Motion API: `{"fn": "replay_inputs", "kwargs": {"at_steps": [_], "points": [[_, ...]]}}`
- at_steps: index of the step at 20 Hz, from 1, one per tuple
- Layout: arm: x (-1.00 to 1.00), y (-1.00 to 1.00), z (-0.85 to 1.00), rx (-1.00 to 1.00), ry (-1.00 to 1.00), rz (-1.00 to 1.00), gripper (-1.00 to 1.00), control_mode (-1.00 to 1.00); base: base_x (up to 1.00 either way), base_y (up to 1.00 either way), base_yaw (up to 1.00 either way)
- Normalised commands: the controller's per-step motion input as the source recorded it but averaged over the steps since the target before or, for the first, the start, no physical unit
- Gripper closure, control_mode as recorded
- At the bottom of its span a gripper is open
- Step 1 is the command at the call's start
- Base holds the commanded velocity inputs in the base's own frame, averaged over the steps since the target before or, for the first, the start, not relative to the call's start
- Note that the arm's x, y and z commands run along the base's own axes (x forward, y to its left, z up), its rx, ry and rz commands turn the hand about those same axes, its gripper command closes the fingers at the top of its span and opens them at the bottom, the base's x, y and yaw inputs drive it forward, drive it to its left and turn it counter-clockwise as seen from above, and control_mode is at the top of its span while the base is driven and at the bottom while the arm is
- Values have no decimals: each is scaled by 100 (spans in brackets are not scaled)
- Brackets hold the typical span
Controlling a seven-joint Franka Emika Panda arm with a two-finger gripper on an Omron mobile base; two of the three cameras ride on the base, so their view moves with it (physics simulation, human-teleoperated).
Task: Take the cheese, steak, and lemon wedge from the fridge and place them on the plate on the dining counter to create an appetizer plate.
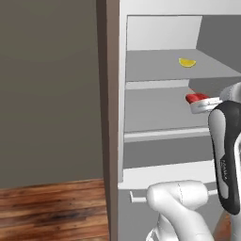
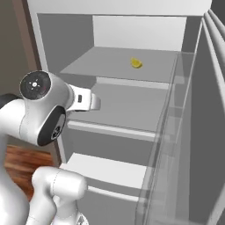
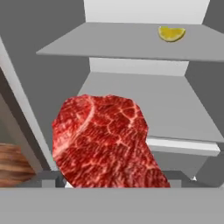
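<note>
Steak point(image 3: 107, 142) is looming right up against the hand camera, a marbled red slab standing between the fingers of the gripper point(image 1: 200, 104), whose jaws are standing wide and clamping it by its sides. Seen from the left of the base, its red edge is poking out just ahead of the white hand, over the front of the fridge's point(image 1: 164, 75) middle shelf point(image 1: 155, 110). One shelf up from the steak, the lemon wedge point(image 1: 187, 62) is lying toward the back, well apart from the hand and untouched. Below the middle shelf, the bottom drawer's bar handle point(image 1: 137, 198) is showing just beside the arm's white elbow. Left of the fridge's grey-brown side, the wooden floor point(image 1: 52, 212) is running along under a plain grey-brown wall point(image 1: 47, 89).
</note>
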Motion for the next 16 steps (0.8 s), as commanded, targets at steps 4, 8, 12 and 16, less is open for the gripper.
{"fn": "replay_inputs", "kwargs": {"at_steps": [4,8,12,16], "points": [[0,0,0,0,0,0,100,100,-76,28,0],[0,0,0,0,0,0,100,100,-86,39,0],[0,0,0,0,0,0,100,100,-90,63,0],[0,0,0,0,0,0,100,100,-83,79,0]]}}
